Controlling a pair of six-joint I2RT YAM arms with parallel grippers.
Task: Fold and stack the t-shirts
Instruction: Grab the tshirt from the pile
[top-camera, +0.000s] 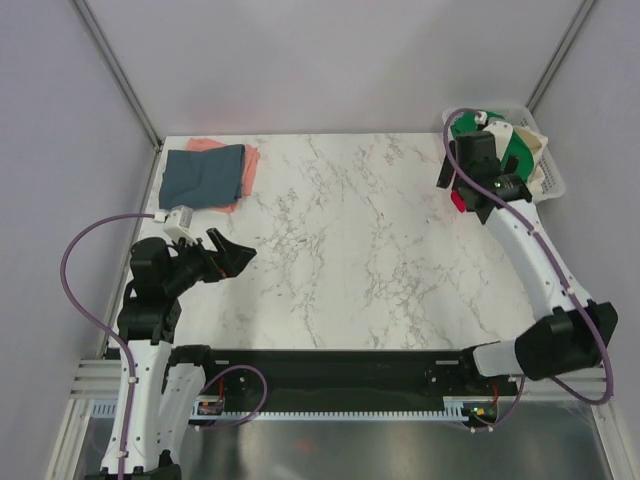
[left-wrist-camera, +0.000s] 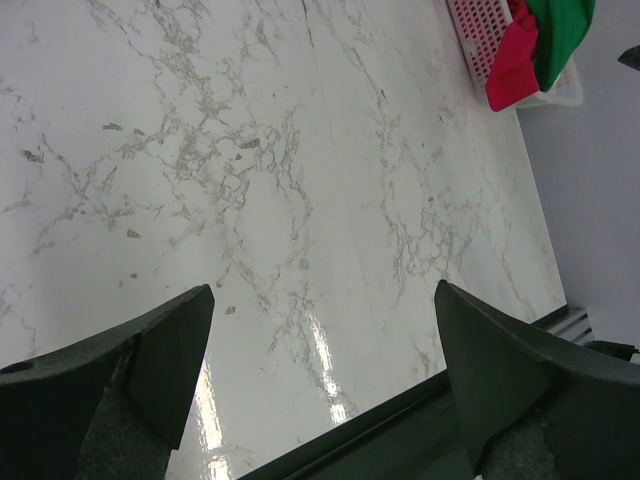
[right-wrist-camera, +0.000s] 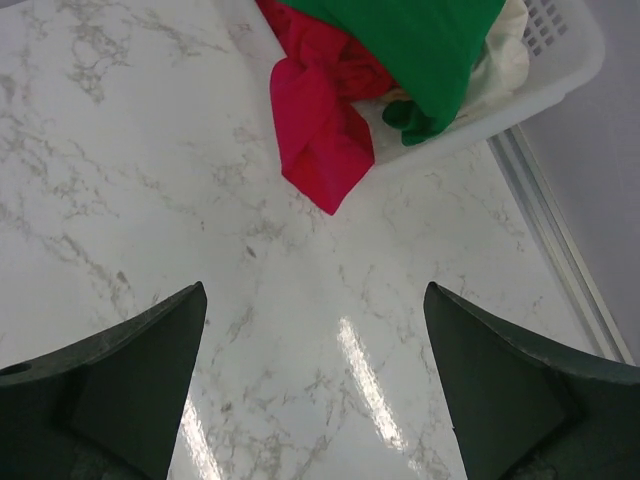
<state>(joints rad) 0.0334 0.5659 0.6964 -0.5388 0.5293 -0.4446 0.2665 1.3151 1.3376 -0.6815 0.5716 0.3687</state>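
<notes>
Green t-shirt (top-camera: 522, 160) bunched in white basket (top-camera: 555, 186), far right corner, from above; right arm (top-camera: 530, 250) stretched toward it, left arm (top-camera: 150, 290) folded back near slate tee (top-camera: 205, 175). Left wrist: left gripper (left-wrist-camera: 322, 300) wide over marble table (left-wrist-camera: 250, 150). Right wrist: right gripper (right-wrist-camera: 314, 295) wide, empty, short of magenta tee (right-wrist-camera: 320, 130).

Looks like a robotics lab test cell: marble-pattern table (top-camera: 380, 260) closed in by plain grey panels (top-camera: 330, 60) on aluminium posts (top-camera: 118, 72), with black mounting rail (top-camera: 340, 362) and slotted cable duct (top-camera: 340, 411) along the near edge.
</notes>
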